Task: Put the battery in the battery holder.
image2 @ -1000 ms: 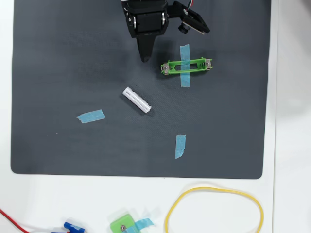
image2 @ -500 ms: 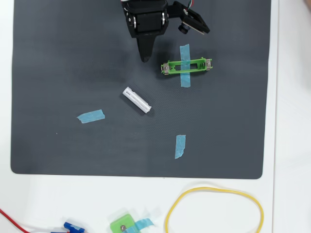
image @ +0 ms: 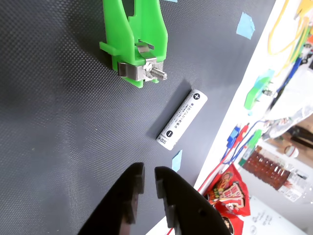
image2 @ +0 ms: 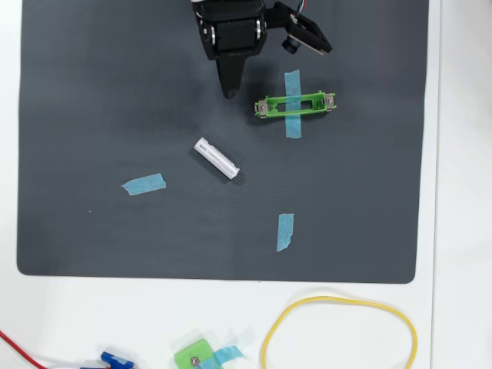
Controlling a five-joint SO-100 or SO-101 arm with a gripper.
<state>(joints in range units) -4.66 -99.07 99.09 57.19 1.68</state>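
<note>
Battery (image2: 216, 159) lying loose at mat centre, well apart from holder (image2: 295, 104) at upper right, still empty. Fingers (image: 148, 179) hovering nearly closed, gripping nothing. Whole pick-and-place remaining.

Dark grey woven mat (image2: 115, 92) on a white tabletop (image2: 453, 231) — light even, shadows faint. Blue tape scraps (image2: 144, 184) stuck to the mat. Yellow loop of cord (image2: 338, 301) lies on the white near the bottom edge of the overhead view. Wrist view: plastic bottle (image: 274, 172) and red snack packet (image: 230, 193) beyond the table — blurred.
</note>
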